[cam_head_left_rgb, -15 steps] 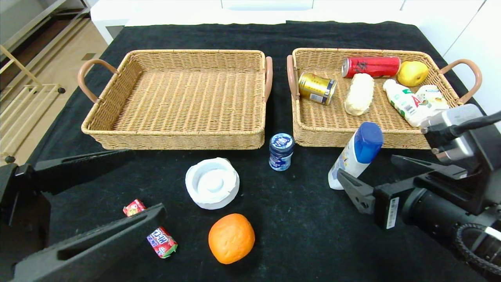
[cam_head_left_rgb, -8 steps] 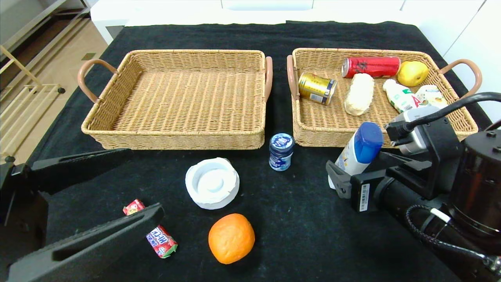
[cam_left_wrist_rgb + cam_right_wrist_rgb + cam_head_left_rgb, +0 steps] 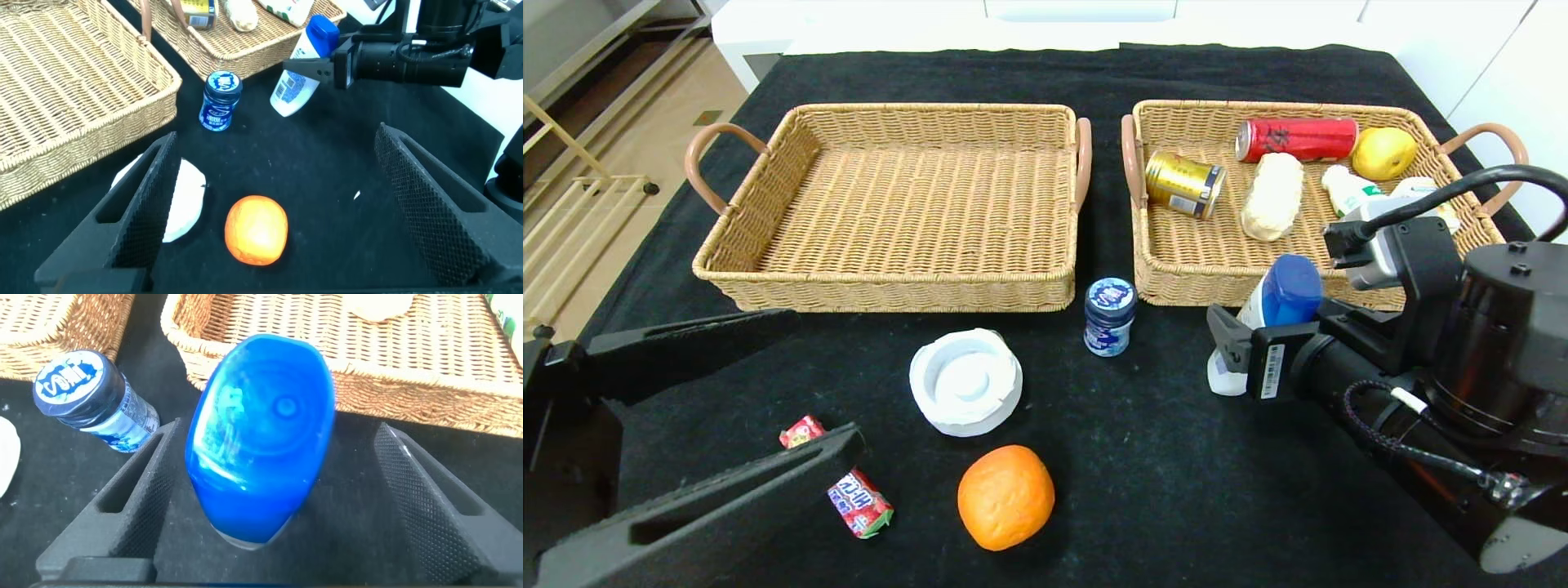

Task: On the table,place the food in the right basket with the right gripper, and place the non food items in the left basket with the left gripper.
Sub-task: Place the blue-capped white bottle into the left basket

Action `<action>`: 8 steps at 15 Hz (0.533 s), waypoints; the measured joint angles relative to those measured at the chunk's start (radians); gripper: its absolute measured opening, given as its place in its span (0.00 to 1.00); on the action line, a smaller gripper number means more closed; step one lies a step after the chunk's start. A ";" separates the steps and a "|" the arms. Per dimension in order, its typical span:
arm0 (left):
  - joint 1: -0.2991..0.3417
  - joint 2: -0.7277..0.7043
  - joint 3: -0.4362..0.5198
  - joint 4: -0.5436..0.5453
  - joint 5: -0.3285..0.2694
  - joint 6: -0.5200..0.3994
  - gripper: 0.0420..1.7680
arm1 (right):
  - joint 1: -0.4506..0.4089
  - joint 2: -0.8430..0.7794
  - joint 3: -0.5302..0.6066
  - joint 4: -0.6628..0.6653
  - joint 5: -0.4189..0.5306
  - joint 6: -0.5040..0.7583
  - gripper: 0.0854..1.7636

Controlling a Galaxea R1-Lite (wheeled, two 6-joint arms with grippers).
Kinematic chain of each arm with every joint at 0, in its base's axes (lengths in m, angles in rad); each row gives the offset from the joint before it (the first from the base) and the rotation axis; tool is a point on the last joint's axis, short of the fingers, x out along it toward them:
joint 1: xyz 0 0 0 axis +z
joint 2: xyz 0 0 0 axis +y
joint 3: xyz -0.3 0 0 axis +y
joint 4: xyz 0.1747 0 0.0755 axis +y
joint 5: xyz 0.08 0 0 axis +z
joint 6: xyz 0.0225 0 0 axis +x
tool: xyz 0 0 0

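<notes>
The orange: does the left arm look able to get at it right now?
Probably yes. The orange lies in the open on the cloth, between the left gripper's open fingers in the wrist view, with nothing on top; the white dish sits just beside it.

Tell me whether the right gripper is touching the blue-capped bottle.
Apart. In the right wrist view the blue-capped bottle stands between the open fingers of the right gripper, with dark gaps on both sides.

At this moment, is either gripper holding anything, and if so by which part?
Nothing is held. The right gripper is open with its fingers either side of the blue-capped bottle, near the cap, not touching. The left gripper is open above the orange.
</notes>
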 joint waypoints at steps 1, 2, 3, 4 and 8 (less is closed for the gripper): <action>0.000 0.000 0.000 0.000 0.000 0.000 0.97 | 0.000 0.005 -0.001 -0.005 0.001 0.001 0.78; 0.000 0.000 0.000 0.000 0.000 0.000 0.97 | 0.000 0.011 -0.001 -0.008 0.001 0.001 0.69; 0.000 -0.001 0.000 0.000 0.000 0.000 0.97 | 0.000 0.017 0.002 -0.011 0.002 0.001 0.60; 0.000 -0.002 -0.001 0.000 0.000 0.000 0.97 | 0.000 0.022 0.002 -0.013 0.003 0.001 0.53; 0.000 -0.004 -0.001 0.000 0.000 0.000 0.97 | 0.000 0.033 0.003 -0.013 0.003 0.000 0.35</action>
